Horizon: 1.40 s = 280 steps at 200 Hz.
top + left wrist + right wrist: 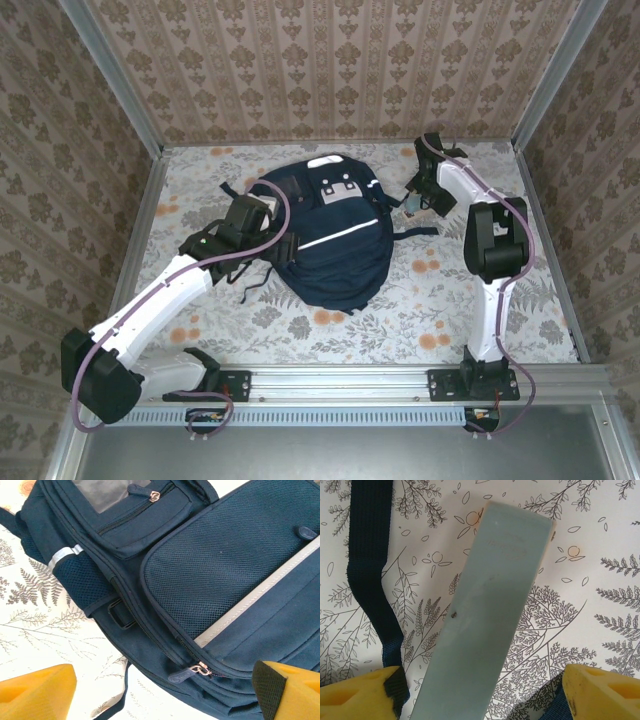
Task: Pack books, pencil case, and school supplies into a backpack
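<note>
The navy-blue backpack (331, 236) lies flat in the middle of the table, front pocket up and its zips shut. My left gripper (255, 226) hovers over its left side, open; in the left wrist view a zipper pull (195, 672) lies between the gripper's (165, 700) yellow fingers (36, 693), untouched. My right gripper (421, 196) is just right of the bag's top. It (482, 700) stands open over a long flat grey-blue box (485, 615) on the cloth, fingers (606, 692) clear of it. I cannot tell whether this box is the pencil case. The books are out of view.
A navy strap (370, 580) trails on the fern-print tablecloth (500, 290) beside the box, and more dark straps (245, 280) hang off the bag's left side. Wallpapered walls (330, 70) and metal posts close in the table on three sides.
</note>
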Tool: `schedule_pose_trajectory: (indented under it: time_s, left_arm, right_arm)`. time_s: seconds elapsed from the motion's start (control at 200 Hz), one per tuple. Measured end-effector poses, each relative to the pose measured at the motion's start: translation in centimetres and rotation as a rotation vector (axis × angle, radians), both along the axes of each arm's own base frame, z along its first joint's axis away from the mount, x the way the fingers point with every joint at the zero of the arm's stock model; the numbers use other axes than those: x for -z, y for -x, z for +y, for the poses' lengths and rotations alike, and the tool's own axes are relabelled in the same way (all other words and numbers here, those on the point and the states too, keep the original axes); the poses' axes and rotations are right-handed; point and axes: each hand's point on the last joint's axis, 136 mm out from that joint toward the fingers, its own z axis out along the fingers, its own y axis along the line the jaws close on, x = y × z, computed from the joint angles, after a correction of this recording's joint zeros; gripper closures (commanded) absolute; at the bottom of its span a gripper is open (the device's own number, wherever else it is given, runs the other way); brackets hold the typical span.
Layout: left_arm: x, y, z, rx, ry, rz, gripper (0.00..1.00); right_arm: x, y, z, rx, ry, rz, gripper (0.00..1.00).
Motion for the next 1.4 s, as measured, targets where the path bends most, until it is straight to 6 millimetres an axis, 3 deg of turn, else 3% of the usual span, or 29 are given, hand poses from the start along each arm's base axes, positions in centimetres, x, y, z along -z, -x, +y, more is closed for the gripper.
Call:
schedule_pose_trajectory:
  time_s: [0.155,0.405,0.655,0.755,0.96,1.21,1.4]
  left_arm:
    - [-0.1,0.0,-0.9,0.042,0.007,0.012,0.06]
    - [-1.2,-0.2,-3.2,0.133,-0.018,-0.004,0.05]
    - [-1.7,-0.4,-5.1,0.194,-0.033,-0.014,0.04]
    - [-1.7,-0.3,-6.1,0.230,-0.046,-0.011,0.03]
    - [-1.4,0.2,-8.4,0.322,-0.093,0.000,0.03]
    - [0.1,1.5,-12.5,0.495,-0.193,0.010,0.03]
    - [2.5,2.1,-14.7,0.607,-0.298,0.034,0.07]
  right_arm:
    - [0.5,0.0,-0.3,0.019,-0.009,0.022,0.31]
    - [1.2,-0.5,-1.7,0.066,-0.064,0.043,0.39]
    - [1.3,-0.6,-1.8,0.072,-0.079,0.049,0.66]
    - [1.1,-0.4,-2.0,0.071,-0.082,0.041,0.71]
    - [0.1,3.4,-2.5,0.076,-0.114,0.034,0.73]
    - [-5.6,8.4,-2.0,0.030,-0.201,-0.133,0.73]
    - [-7.0,11.8,-1.5,-0.006,-0.241,-0.187,0.72]
